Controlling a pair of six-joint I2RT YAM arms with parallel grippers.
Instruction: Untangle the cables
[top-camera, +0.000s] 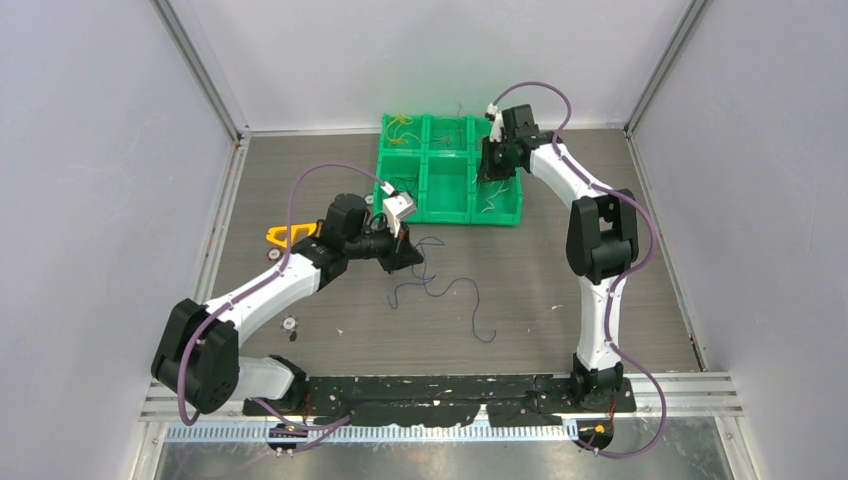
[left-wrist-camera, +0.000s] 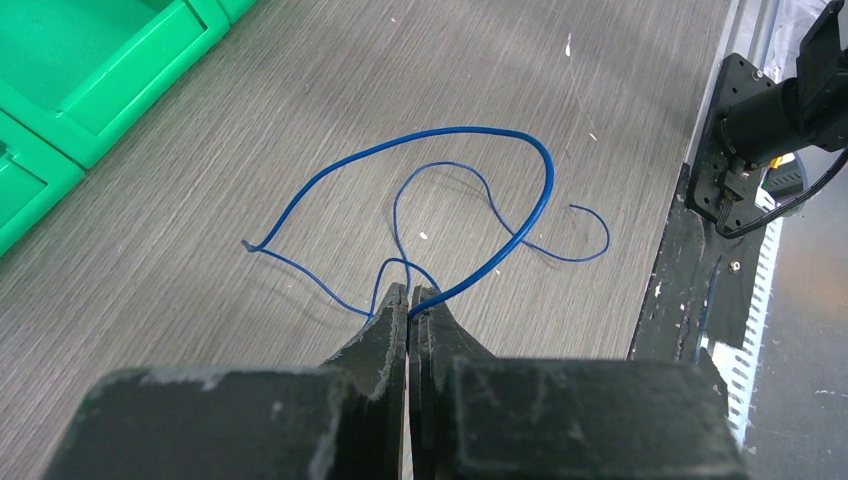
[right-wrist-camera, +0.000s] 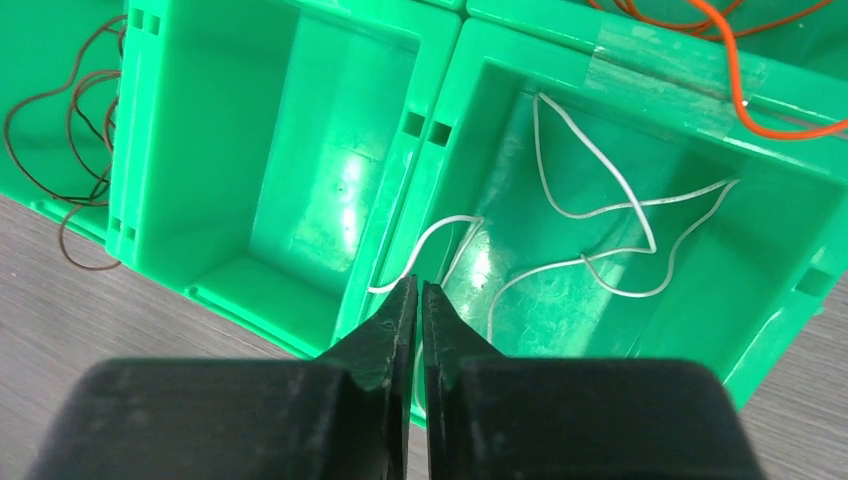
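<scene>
**Top view.** The left gripper (top-camera: 407, 256) is seen well above the table (top-camera: 560, 300), at the far-left end of the blue wires (top-camera: 455, 292), which are sprawled mid-table. The right gripper (top-camera: 492, 178) is poised over the near-right compartment of the green bins (top-camera: 447, 195).

**Left wrist view.** The left gripper (left-wrist-camera: 408, 296) is pinched fully together on the blue wires (left-wrist-camera: 500, 135) where the strands cross at its tips. A large loop is held up off the table, with other strands laid on the table beyond. Pulling the strands apart is judged the step in hand. The lift should be made slowly and the crossing watched, so that the second strand is shed rather than dragged.

**Right wrist view.** The right gripper (right-wrist-camera: 418, 292) is drawn almost together with a thin slit left, and nothing is seen held. A white wire (right-wrist-camera: 600, 170) is coiled in the compartment, one end draped over the rim beside the fingertips. An orange wire (right-wrist-camera: 745, 70) is noted in the far compartment and a brown wire (right-wrist-camera: 60, 130) in the left one.
</scene>
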